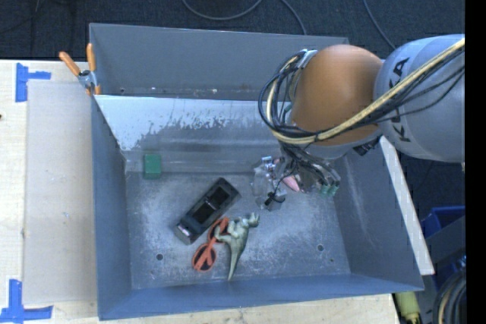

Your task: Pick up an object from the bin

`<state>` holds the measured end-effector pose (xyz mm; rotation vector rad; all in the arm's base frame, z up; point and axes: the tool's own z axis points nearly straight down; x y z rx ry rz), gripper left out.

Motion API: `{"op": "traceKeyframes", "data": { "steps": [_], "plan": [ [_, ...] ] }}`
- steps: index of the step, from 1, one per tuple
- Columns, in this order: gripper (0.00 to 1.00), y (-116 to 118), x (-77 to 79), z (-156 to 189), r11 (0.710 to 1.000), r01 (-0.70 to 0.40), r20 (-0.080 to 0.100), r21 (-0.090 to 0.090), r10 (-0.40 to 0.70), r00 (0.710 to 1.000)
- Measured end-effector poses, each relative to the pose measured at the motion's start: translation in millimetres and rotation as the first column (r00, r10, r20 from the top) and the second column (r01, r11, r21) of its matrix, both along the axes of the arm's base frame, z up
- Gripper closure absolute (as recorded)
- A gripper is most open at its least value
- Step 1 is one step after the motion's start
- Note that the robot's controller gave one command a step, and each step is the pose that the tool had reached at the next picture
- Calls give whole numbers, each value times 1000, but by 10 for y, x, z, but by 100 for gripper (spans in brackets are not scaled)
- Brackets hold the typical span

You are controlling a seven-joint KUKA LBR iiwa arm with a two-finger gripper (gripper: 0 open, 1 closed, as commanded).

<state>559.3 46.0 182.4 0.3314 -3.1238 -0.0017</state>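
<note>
The pick is not yet done, as far as can be judged. Every loose thing inside the grey metal bin (pixel 304 243) lies on its floor, and nothing is seen raised off it.

The pincer (pixel 268 186) hangs low over the right middle of the floor, under the arm's orange wrist cover. The clutter of cables and metal there means I cannot tell whether it is open or closed, and nothing is plainly in its hold.

Nearest to it are two things:
- A black rectangular plastic device (pixel 206 210) lies slantwise just to its left.
- A pale green toy dinosaur (pixel 238 236) lies just below it, with its head towards the pincer.

An orange-red looped plastic piece (pixel 206 254) touches the dinosaur's left side. A small green cube (pixel 153 165) sits well apart by the back left wall. A small pink thing (pixel 291 183) shows close beside the pincer, possibly a bin object, though it may belong to the wrist.

What is left is the whole of the grasp: settling on one thing, closing on it and lifting it clear of the bin.
</note>
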Motion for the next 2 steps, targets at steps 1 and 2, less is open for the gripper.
{"op": "traceKeyframes", "data": {
  "steps": [1, 2],
  "plan": [
    [0, 136, 239, -257, 994, -109, -6, 0, 109, 994],
    [0, 133, 241, -254, 994, -108, -6, 0, 108, 994]
  ]
}}
